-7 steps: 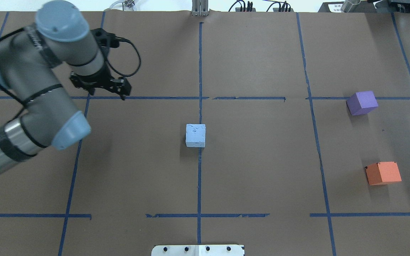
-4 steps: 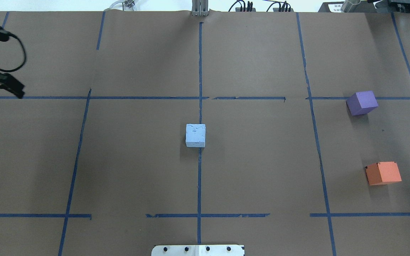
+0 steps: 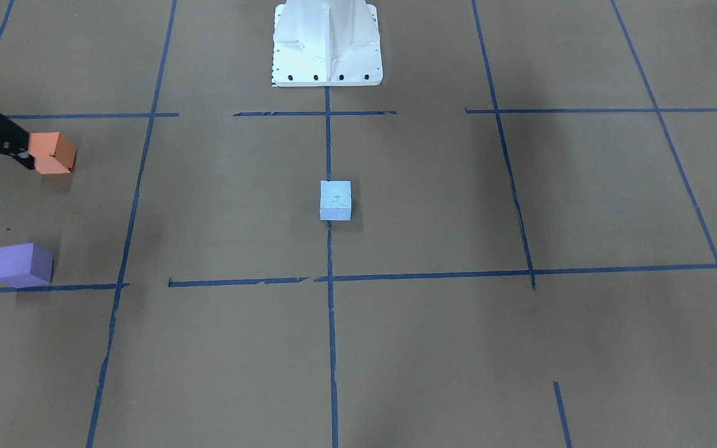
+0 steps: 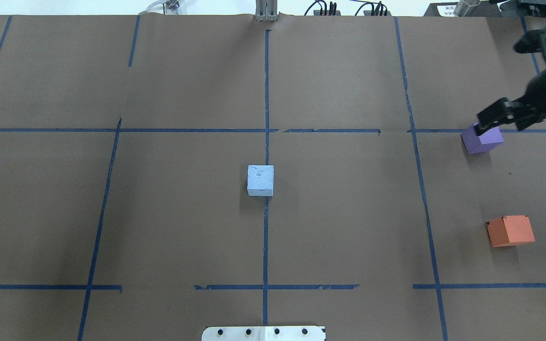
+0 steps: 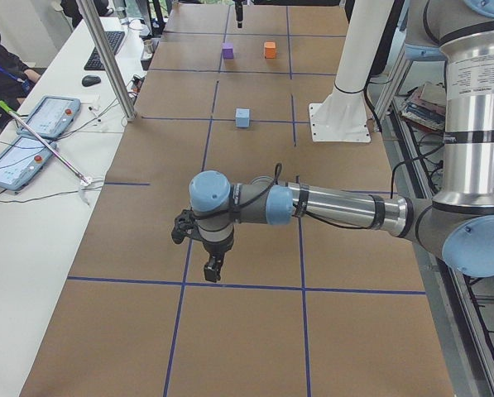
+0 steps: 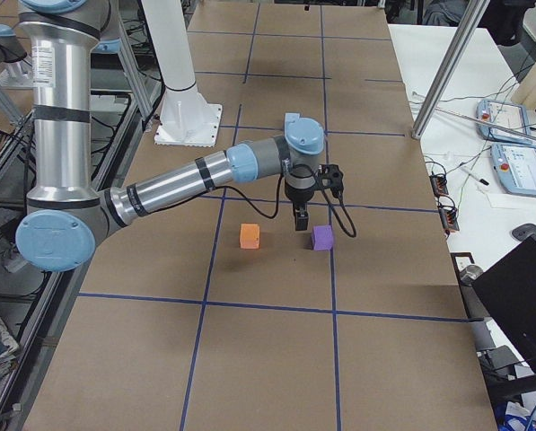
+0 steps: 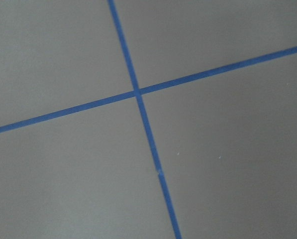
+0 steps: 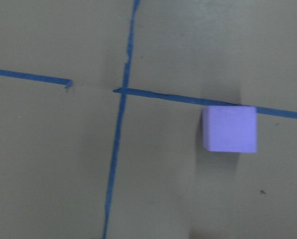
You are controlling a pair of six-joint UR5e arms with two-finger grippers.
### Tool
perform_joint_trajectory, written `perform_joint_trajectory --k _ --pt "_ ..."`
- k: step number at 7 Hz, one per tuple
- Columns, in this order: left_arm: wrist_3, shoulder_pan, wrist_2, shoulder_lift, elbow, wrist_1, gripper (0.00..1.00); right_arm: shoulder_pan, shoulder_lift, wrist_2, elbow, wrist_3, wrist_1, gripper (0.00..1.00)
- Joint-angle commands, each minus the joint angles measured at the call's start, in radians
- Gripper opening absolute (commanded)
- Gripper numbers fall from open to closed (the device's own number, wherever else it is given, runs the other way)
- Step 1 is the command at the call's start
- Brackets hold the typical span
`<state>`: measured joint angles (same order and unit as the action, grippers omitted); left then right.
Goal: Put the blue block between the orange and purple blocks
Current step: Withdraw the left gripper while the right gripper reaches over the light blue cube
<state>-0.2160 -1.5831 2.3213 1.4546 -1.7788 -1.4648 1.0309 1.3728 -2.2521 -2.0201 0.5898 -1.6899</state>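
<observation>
Showing a brown paper-covered tabletop (image 4: 348, 213) gridded in blue tape (image 4: 266, 94). Hanging the right gripper (image 4: 502, 124) near the purple foam cube (image 4: 483, 142), with jaws parted and empty. Holding the left gripper (image 5: 212, 267) over the tabletop's opposite end, jaw state impossible to tell. Resting the pale blue foam block (image 4: 260, 180) on the centre line, well apart from the orange foam cube (image 4: 510, 230).

My left gripper (image 5: 212, 266) has swung out of the overhead view, well away from the purple block (image 4: 483, 140). My right gripper (image 4: 502, 124) has come in beside that block.
</observation>
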Motion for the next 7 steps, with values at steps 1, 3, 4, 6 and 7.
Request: perform_joint_trajectory --k 1,3,4,6,7 --pt "-0.011 -0.035 0.033 -0.079 -0.014 -0.020 1.00 -0.289 -0.229 0.183 0.051 0.344 -0.002 1.00" --pt "-0.011 -0.035 0.033 -0.079 -0.017 -0.022 1.00 -0.431 -0.511 0.314 0.279 0.577 -0.002 1.00" --pt "-0.011 -0.035 0.035 -0.080 -0.017 -0.022 1.00 -0.474 -0.626 0.347 0.405 0.649 -0.002 1.00" --pt "-0.011 -0.038 0.035 -0.080 -0.019 -0.022 1.00 -0.503 -0.721 0.382 0.535 0.668 -0.001 1.00" --pt "-0.010 -0.035 0.035 -0.080 -0.021 -0.022 1.00 -0.511 -0.753 0.385 0.590 0.665 0.001 1.00"
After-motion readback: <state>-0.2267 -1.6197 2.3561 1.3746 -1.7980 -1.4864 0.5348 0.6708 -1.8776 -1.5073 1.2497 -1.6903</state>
